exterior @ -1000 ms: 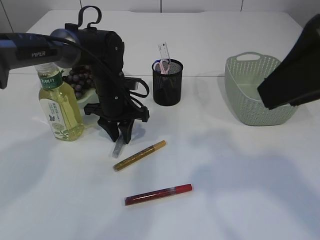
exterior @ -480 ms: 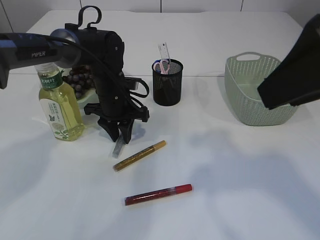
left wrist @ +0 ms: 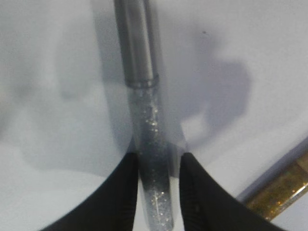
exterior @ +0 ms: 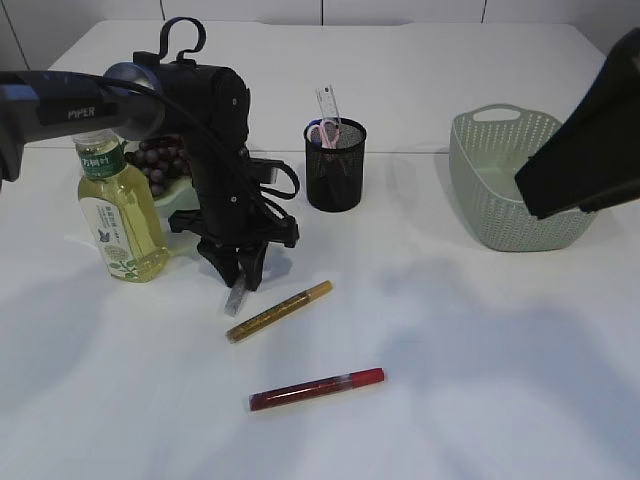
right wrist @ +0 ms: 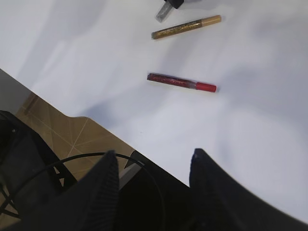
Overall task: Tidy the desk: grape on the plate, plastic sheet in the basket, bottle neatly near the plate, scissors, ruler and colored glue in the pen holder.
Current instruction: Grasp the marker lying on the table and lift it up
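My left gripper (exterior: 240,275) points down at the table, part open around a silver glitter glue tube (left wrist: 147,120) that lies on the table surface. A gold glue tube (exterior: 279,311) and a red one (exterior: 316,389) lie flat in front of it. The bottle (exterior: 120,215) stands upright beside the plate (exterior: 172,196) of grapes (exterior: 160,158). Ruler (exterior: 328,102) and pink-handled scissors (exterior: 322,130) stand in the black mesh pen holder (exterior: 335,165). My right gripper (right wrist: 151,183) hangs open and holds nothing, over the table's near edge. The plastic sheet is out of view.
The green basket (exterior: 515,185) stands at the back right, partly behind my right arm (exterior: 585,150), which looms close to the camera. Bare white tabletop lies between the glue tubes and the basket. The right wrist view shows the table edge with floor and cables below.
The left arm has shifted very slightly over the silver tube and its jaws have narrowed a touch. The right arm and the other objects are unmoved.
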